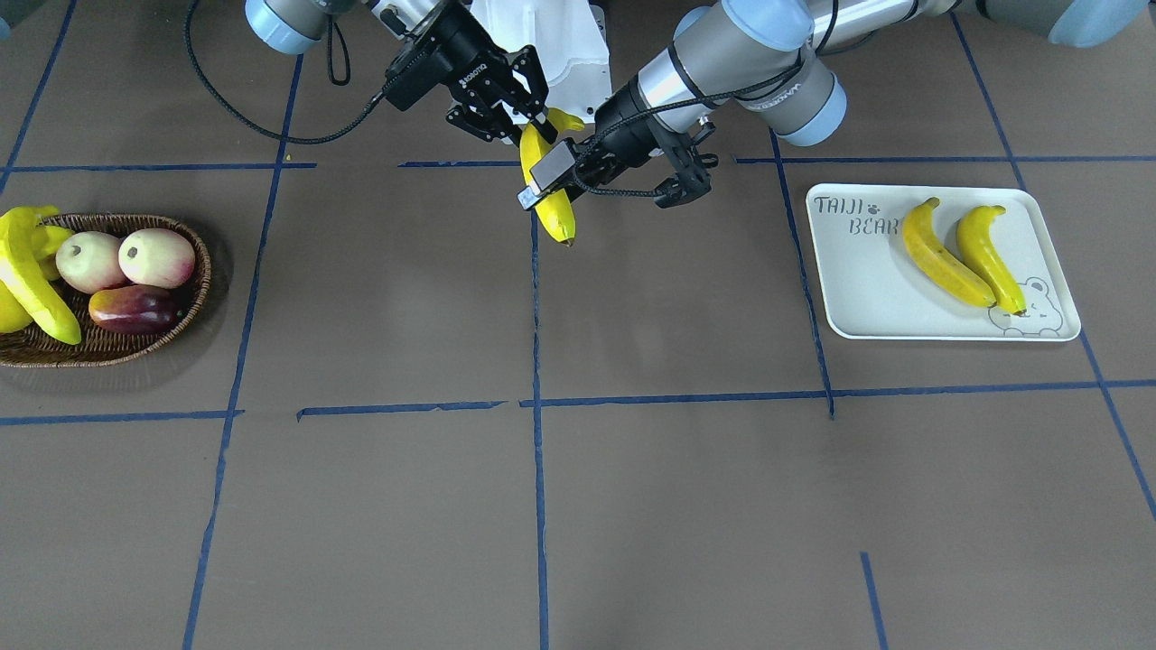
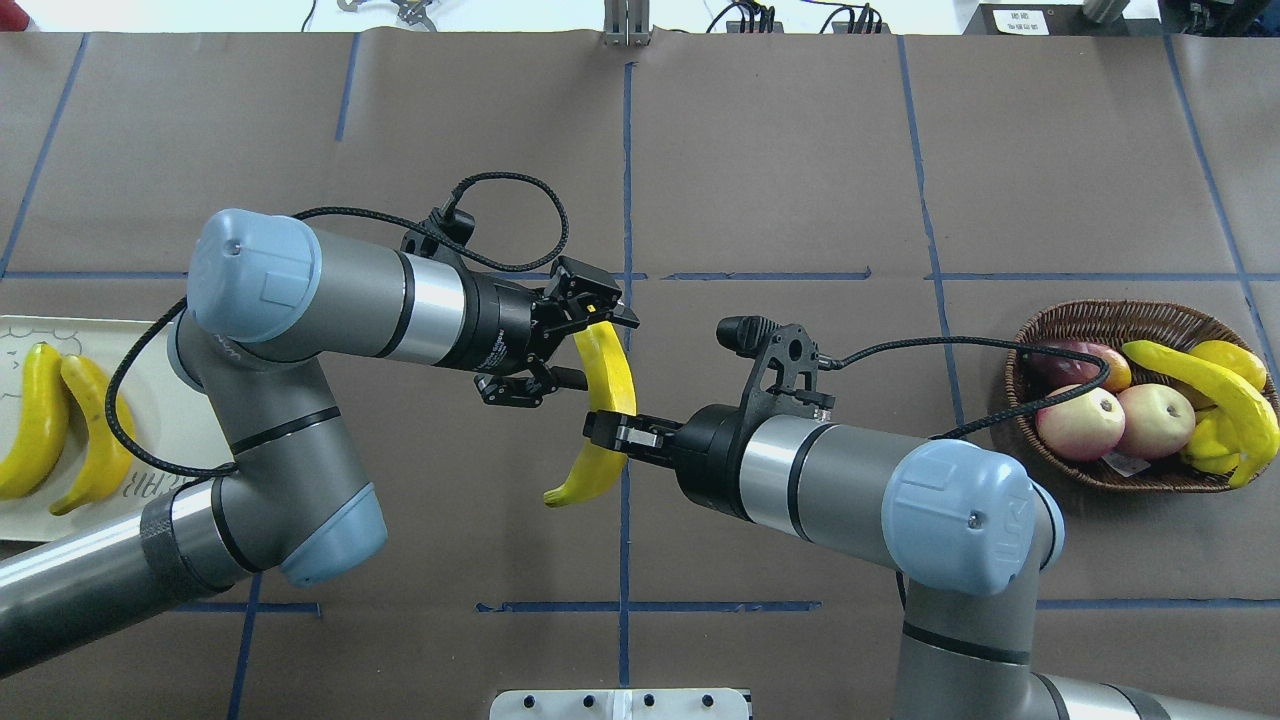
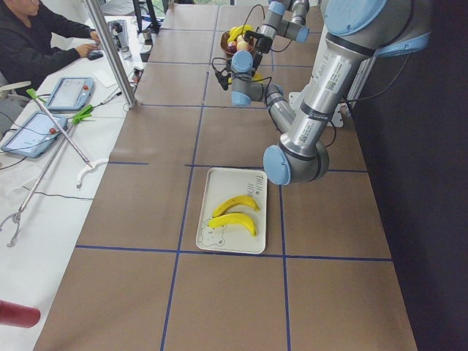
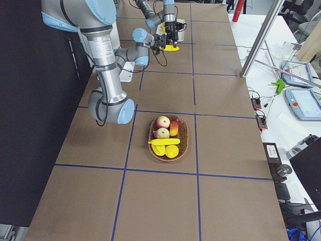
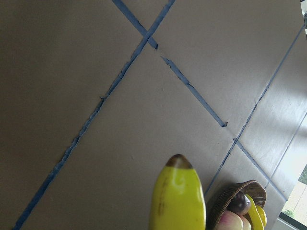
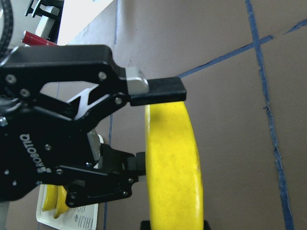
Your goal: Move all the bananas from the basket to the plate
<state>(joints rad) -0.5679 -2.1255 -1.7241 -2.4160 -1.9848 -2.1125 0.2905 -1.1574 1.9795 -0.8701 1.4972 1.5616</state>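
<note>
The smooth bright-yellow curved banana (image 2: 610, 375) aloft had a dark brown tip, and the flat pale white rectangular tray (image 1: 858, 289) bore grey lettering and a bear outline. The brown woven wicker oval basket (image 1: 202, 275) held pink-and-cream apples (image 1: 155, 256) and a dark red-purple fruit (image 1: 134, 309); blue tape lines (image 1: 538, 506) gridded the brown counter (image 1: 704, 515).

Brown table (image 1: 677, 506) crossed by blue tape lines (image 1: 540, 506); white desk (image 3: 51, 234) alongside

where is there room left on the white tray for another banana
The pale white rectangular tray is bare at its lettered end, from the TAIJI BEAR print to the nearer long yellow banana. The bear-face end is crowded by it and a second banana.
</note>
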